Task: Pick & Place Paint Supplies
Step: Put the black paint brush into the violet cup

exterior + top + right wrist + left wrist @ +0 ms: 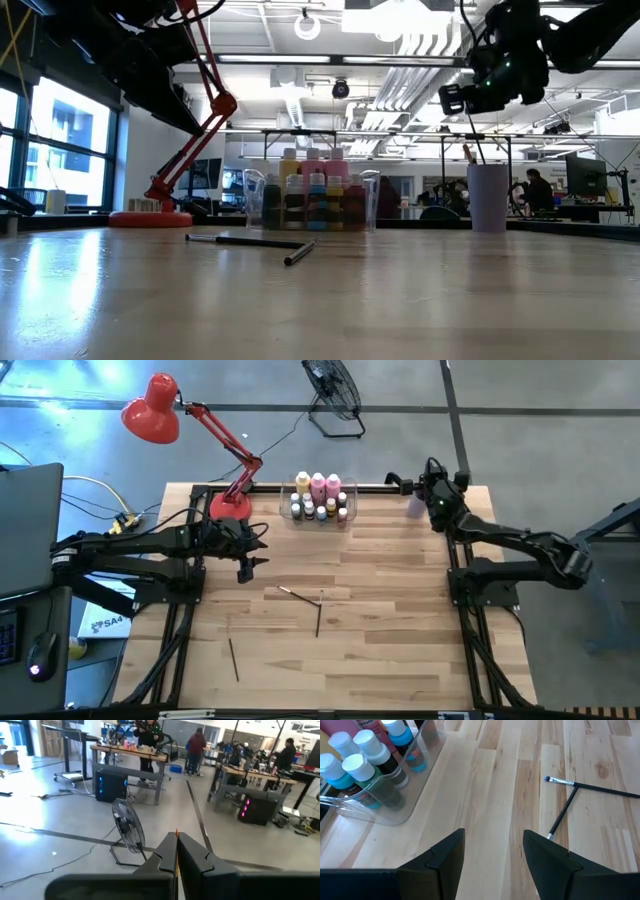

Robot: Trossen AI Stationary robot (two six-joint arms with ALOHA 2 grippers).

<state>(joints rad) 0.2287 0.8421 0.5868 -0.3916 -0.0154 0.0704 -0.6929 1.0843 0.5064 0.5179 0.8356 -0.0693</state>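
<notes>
A clear bin [318,500] at the table's far edge holds pink and yellow-orange paint bottles and small white-capped bottles [357,767]. Three thin paintbrushes lie flat on the wood: two near the middle [298,596] [318,618], also seen from the left wrist [592,787] [562,815], and one nearer the front [233,658]. My left gripper [247,567] hovers open above the table, near the bin. My right gripper [430,470] is up at the far right, above the lilac cup [487,197], and is shut on a thin orange paintbrush handle. A brush end [467,153] sticks out of the cup. My right gripper pinches a thin orange brush handle [176,836] between its two fingertips. The fingers reach out level over the far edge, and the handle stands across them, its end just above the tips. The rest of the brush hangs below the fingers to the cup.
A red desk lamp [150,410] stands on its base [230,505] at the far left corner, its arm slanting over the table's edge. Beyond the table are a floor fan [127,827], workbenches and people. Bare wood lies between the brushes and the near edge.
</notes>
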